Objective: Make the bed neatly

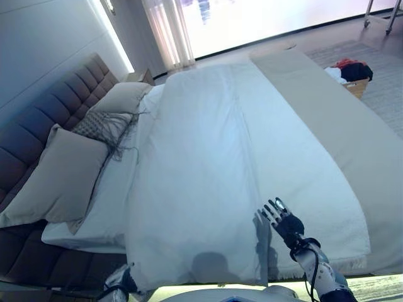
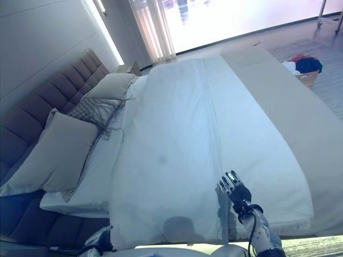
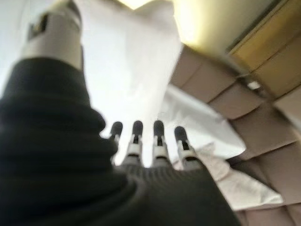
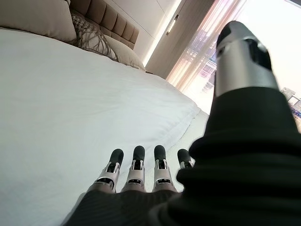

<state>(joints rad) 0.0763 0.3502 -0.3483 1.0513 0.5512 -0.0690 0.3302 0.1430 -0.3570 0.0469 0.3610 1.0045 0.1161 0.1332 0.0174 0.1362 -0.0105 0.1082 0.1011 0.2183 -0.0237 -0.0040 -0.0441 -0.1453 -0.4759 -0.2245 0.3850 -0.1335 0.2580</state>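
Your right hand (image 1: 284,221) hovers over the near edge of the white duvet (image 1: 208,163), fingers straight and spread, holding nothing. The duvet lies spread across the bed, with a beige runner (image 1: 340,126) over its foot end. Your left hand (image 3: 155,150) shows at its wrist camera and partly in the eye views, fingers straight and empty, near the tufted headboard (image 1: 44,126) and beige pillows (image 1: 60,176).

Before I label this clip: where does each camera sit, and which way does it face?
Left eye: head, looking down the white duvet; right hand shows.
Right eye: same, slightly offset; shares the pillows.
Left wrist: along the open left hand toward the headboard.
Right wrist: along open fingers over the duvet, shared with the eyes.
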